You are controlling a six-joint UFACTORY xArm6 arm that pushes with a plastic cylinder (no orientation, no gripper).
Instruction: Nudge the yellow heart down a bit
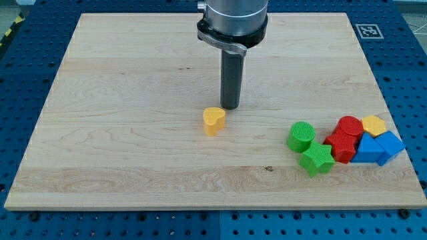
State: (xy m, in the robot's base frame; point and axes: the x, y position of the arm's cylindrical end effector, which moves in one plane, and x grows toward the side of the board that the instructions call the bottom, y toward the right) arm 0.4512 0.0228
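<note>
The yellow heart [213, 121] lies near the middle of the wooden board [120, 133]. My tip [231, 107] stands just above and to the right of the heart, close to its upper right edge; I cannot tell whether it touches. The dark rod rises from the tip to the arm's grey body at the view's top.
A cluster of blocks lies at the view's lower right: a green cylinder [301, 136], a green star [317, 160], a red cylinder [349, 125], a red block [341, 145], a yellow block [374, 125] and two blue blocks [366, 150] [389, 145].
</note>
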